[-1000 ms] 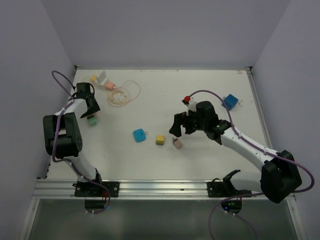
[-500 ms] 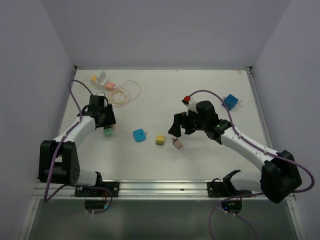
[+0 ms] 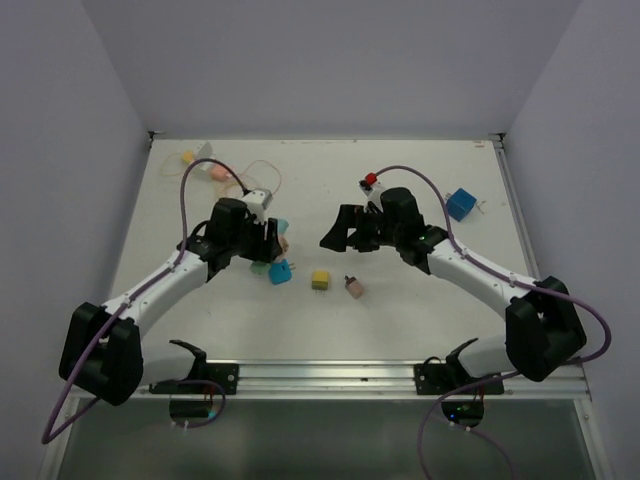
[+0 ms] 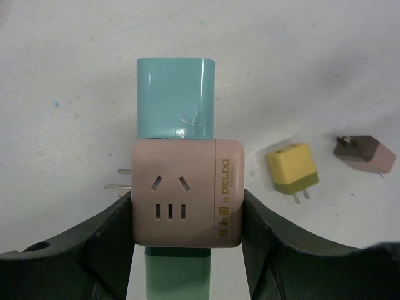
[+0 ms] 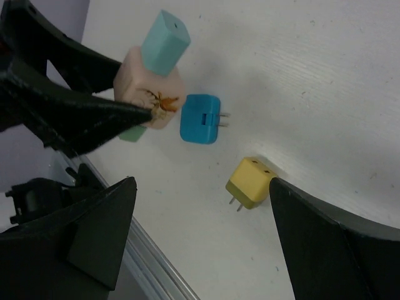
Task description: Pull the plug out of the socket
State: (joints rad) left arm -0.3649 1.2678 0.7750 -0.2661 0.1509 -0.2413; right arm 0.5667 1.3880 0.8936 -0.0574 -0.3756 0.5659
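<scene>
Left of table [image 3: 420, 170] centre, left claw [image 3: 262, 243] grips pink socket [image 4: 181, 194] bearing teal plug [image 4: 175, 97]; green plug [image 4: 177, 275] beneath is cut off. Right claw [image 3: 335, 232] spread wide.

smooth plastic pieces on a matt white table [image 4: 312, 62]
pink socket [image 4: 181, 201] satin plastic with gold print; teal plug [image 4: 175, 97] glossy, light glints; yellow plug [image 4: 292, 169] matt plastic; table faintly grainy.

The socket cube [image 4: 184, 192] is showing dusty pink with gold lettering, the teal plug [image 4: 175, 97] and green plug [image 4: 177, 274] are contrasting on its opposite faces, and a yellow adapter [image 4: 292, 170] banded olive, a blue adapter [image 5: 200, 119] and a mauve adapter [image 4: 365, 154] are standing out against the white table [image 4: 312, 62].
</scene>
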